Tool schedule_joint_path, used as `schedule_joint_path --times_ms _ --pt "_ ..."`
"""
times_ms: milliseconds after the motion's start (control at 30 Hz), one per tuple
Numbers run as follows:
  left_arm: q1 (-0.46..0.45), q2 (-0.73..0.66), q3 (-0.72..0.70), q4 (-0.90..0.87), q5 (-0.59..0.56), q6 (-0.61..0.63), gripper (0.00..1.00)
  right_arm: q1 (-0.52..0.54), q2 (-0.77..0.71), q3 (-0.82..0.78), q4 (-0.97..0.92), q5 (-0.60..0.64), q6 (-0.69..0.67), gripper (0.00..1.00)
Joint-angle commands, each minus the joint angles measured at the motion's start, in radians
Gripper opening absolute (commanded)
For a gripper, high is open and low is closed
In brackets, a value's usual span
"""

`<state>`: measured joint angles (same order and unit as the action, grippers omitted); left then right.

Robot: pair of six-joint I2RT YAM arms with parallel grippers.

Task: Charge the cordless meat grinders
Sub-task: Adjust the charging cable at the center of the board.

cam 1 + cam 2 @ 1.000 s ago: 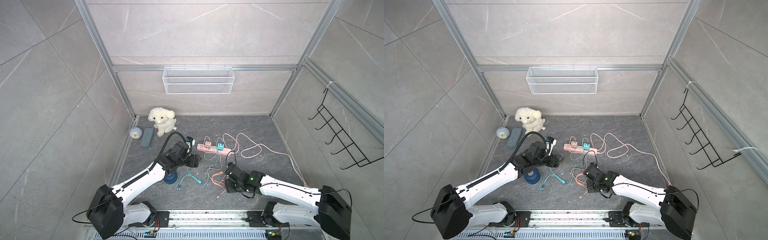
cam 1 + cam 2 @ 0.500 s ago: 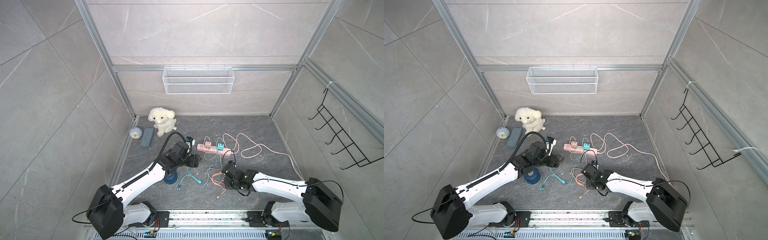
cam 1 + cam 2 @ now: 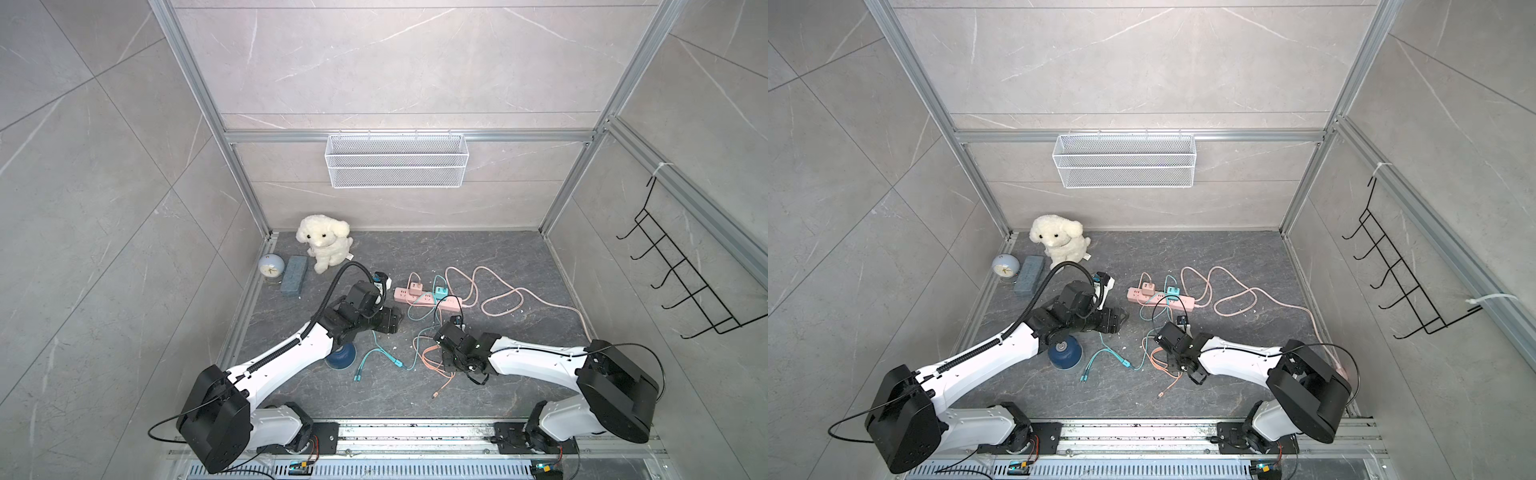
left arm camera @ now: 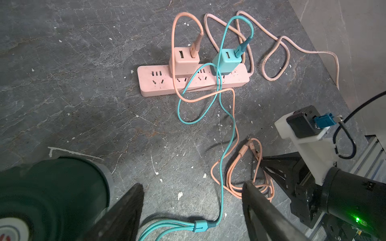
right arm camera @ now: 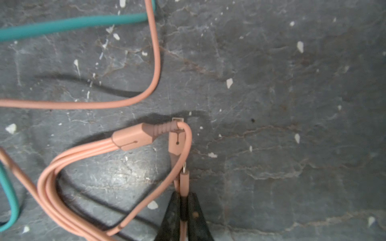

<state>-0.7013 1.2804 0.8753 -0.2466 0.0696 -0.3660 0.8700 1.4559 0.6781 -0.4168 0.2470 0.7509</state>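
The dark blue meat grinder (image 4: 52,187) fills a corner of the left wrist view, just outside one finger of my open left gripper (image 4: 191,187). Only a teal cable's splitter (image 4: 201,226) lies between its jaws. The same meat grinder (image 3: 340,356) stands on the floor beside my left forearm, its silver hub (image 3: 1062,345) facing up. My right gripper (image 5: 183,201) is shut on a thin plug (image 5: 184,180) of the orange multi-head cable (image 3: 434,357), low over the floor. Both cables run to chargers on the pink power strip (image 3: 428,300).
A plush dog (image 3: 326,245), a pale blue clock (image 3: 271,266) and a blue-grey block (image 3: 294,275) sit at the back left. A wire basket (image 3: 397,166) hangs on the back wall and a black hook rack (image 3: 681,282) on the right wall. The strip's pink cord (image 3: 503,297) loops rightward.
My right gripper has moved in over the orange cable bundle and closed on one of its plugs. The left arm and the grinder have stayed where they were.
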Motion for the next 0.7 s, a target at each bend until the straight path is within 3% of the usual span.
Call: schedule_joint_path --times_ms 0,300,500,667 --pt "0.008 0.011 0.047 -0.006 -0.007 0.029 0.76 -0.006 -0.029 -0.024 0.009 -0.019 -0.042 0.07" --pt "0.013 0.037 0.069 -0.006 0.013 0.036 0.76 -0.028 -0.227 -0.087 0.150 -0.087 -0.253 0.02" --pt "0.015 0.051 0.079 -0.006 0.021 0.037 0.76 -0.133 -0.248 -0.091 0.111 -0.121 -0.241 0.02" --pt "0.017 0.063 0.080 -0.010 0.024 0.036 0.76 -0.177 -0.167 -0.039 0.036 -0.133 -0.212 0.12"
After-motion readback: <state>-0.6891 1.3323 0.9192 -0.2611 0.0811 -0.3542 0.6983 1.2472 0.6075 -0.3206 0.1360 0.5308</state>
